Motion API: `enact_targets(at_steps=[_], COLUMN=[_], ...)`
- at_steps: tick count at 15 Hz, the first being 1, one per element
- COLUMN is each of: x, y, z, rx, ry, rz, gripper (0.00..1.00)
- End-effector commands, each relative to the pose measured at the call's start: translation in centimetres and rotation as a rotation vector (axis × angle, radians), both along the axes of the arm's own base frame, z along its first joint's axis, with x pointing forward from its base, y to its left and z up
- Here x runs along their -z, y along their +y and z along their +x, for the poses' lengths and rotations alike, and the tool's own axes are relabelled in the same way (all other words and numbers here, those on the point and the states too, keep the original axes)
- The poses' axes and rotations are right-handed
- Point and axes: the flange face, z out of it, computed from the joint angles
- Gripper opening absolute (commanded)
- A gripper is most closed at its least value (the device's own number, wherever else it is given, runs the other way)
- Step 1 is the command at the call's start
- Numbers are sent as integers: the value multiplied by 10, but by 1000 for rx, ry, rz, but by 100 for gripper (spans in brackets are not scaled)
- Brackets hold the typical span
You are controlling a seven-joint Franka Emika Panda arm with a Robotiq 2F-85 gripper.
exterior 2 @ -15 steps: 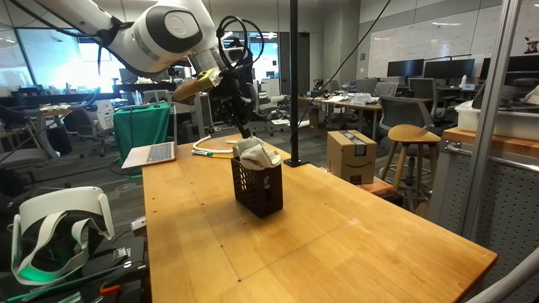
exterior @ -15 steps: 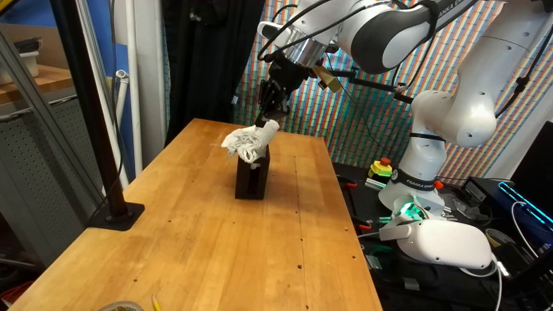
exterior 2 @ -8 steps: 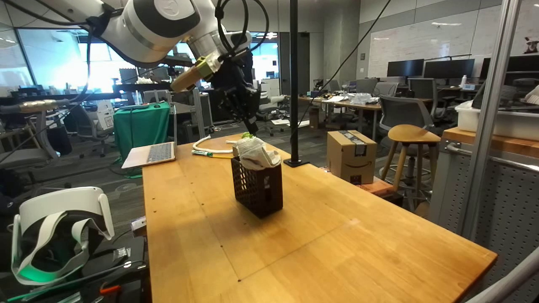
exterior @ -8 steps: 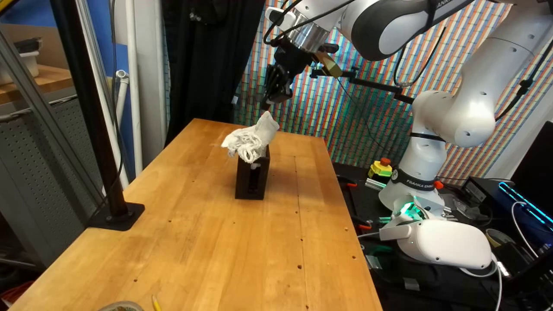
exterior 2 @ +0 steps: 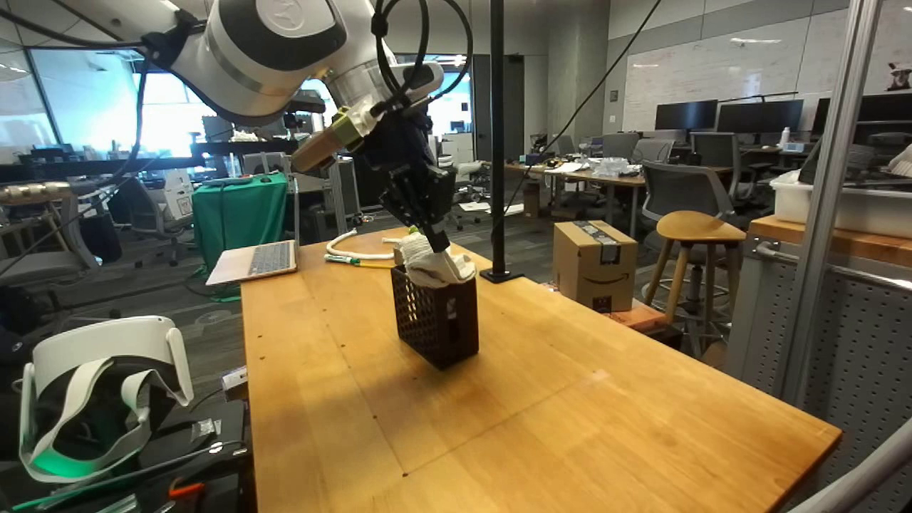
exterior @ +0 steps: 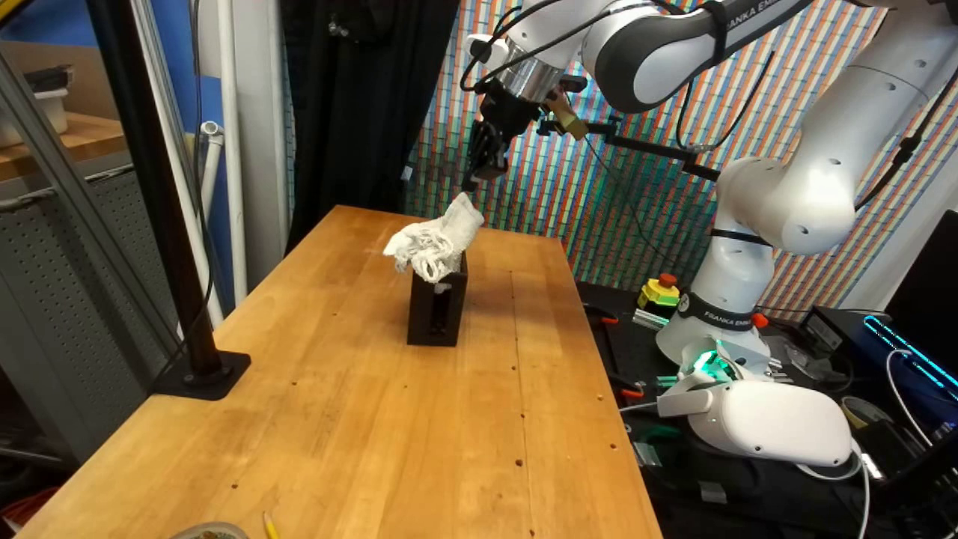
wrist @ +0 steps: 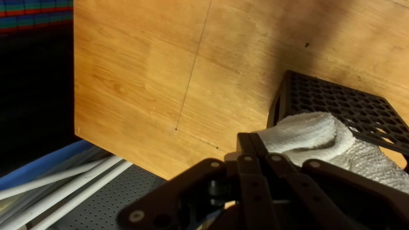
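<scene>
A white cloth (exterior: 441, 238) sticks out of the top of a dark perforated basket (exterior: 436, 311), which stands on the wooden table in both exterior views. Part of the cloth hangs over the basket's near end, and one corner points upward. My gripper (exterior: 469, 184) is tilted just above that corner, with its jaws together and nothing between them. In an exterior view its tips (exterior 2: 439, 243) overlap the cloth (exterior 2: 420, 267). In the wrist view the cloth (wrist: 306, 134) lies right beside and behind the closed fingertips (wrist: 245, 143); whether they touch, I cannot tell.
A black pole (exterior 2: 496, 142) rises at the table's edge, its base plate (exterior: 202, 376) on the top. At the table's far end are a laptop (exterior 2: 263, 263), a white cable (exterior 2: 342, 249) and a small green thing (exterior 2: 413, 229). A yellow pencil (exterior: 270, 526) lies near a bowl (exterior: 213, 532).
My gripper has lifted off the cloth and shifted sideways over it. The cloth's upper corner, bent low a second ago, now stands up. The basket has not moved.
</scene>
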Motion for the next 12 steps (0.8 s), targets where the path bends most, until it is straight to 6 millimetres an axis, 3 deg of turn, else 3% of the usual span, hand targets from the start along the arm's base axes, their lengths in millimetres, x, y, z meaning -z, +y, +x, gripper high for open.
enact_targets(at_steps=[1,5,12], x=[-1,14,33], y=[-9,-1,32], z=[-6,-10,-19], rx=[2,-17,-92], ry=[-6,21,47], rz=[-28,-41,-55], gripper=[5,4,4])
